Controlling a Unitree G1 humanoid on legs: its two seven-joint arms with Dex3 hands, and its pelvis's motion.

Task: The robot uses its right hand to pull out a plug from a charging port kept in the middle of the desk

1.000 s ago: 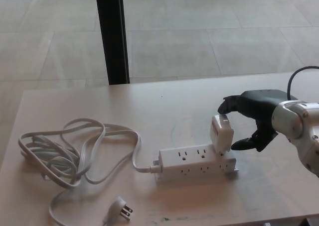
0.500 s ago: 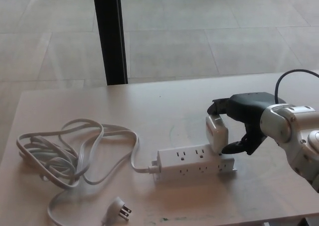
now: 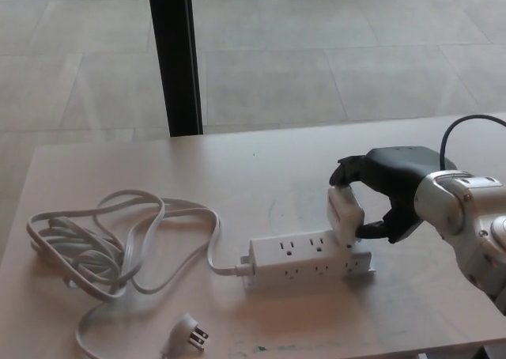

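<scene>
While the right hand (image 3: 387,191) reached in from the right edge of the view, everything else on the desk (image 3: 261,169) lay to its left. Farthest from the hand, a loose coil of white cord (image 3: 95,244) sprawled near the desk's left side, and its pronged end plug (image 3: 187,333) rested by the near edge, well apart from the hand. From the coil the cord ran rightward into a white power strip (image 3: 310,259), which sat flat, below and just left of the hand. At the strip's right end stood the white charger plug (image 3: 346,214), tilted a little, its base at the strip's top face; whether its prongs sat in a socket could not be told. The right hand was closed around that plug: the upper fingers (image 3: 353,169) curled over its top, and the thumb (image 3: 371,232) pressed in from the lower right. Behind the hand, the silver wrist and forearm (image 3: 466,217) angled off toward the lower right corner, with a dark cable looping above them.
</scene>
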